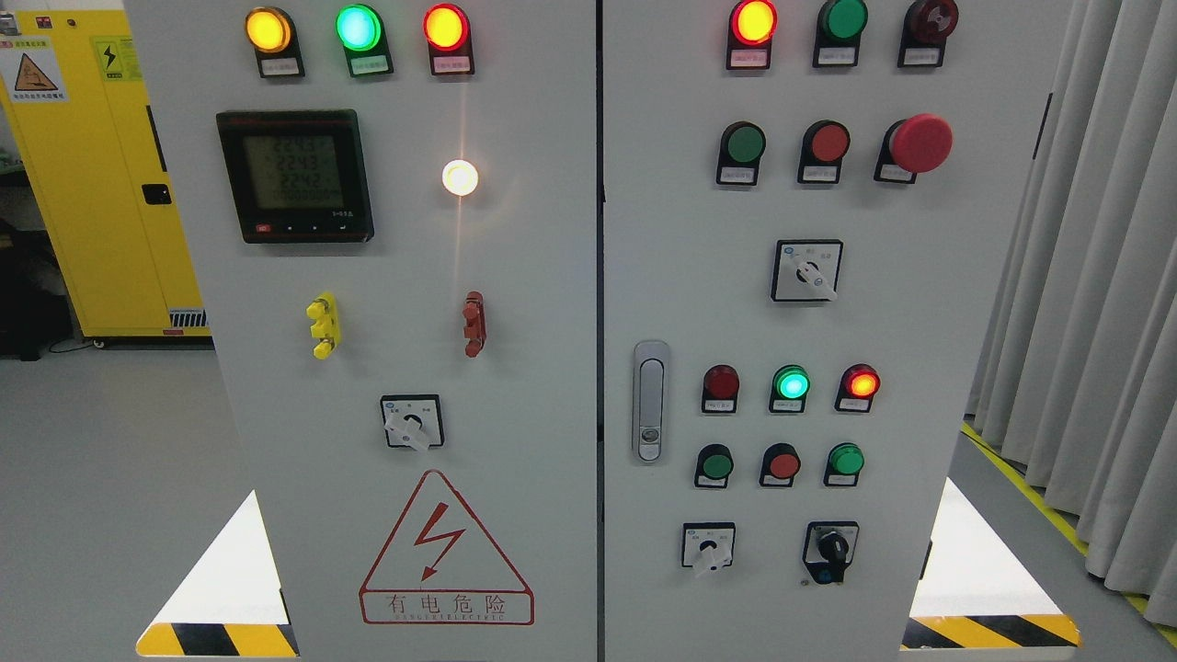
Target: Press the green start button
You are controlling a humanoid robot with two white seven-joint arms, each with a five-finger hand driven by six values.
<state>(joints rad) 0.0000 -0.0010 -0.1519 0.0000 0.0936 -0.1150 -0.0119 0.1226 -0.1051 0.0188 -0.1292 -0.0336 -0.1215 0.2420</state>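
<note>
We see open air in front of the whole cabinet face, nothing between camera and panel. Right door: green button point(742, 143) sits just beside the red button point(829, 142), and the red mushroom stop point(920, 143) juts out further right. Rotary switch point(807, 270) lies below that row, with bare panel between. Door handle point(651, 401) stands proud at the door's left edge. The lower green button point(714, 465) is crowded by the red one point(782, 464) beside it. Curtain point(1085, 276) hangs at the far right.
</note>
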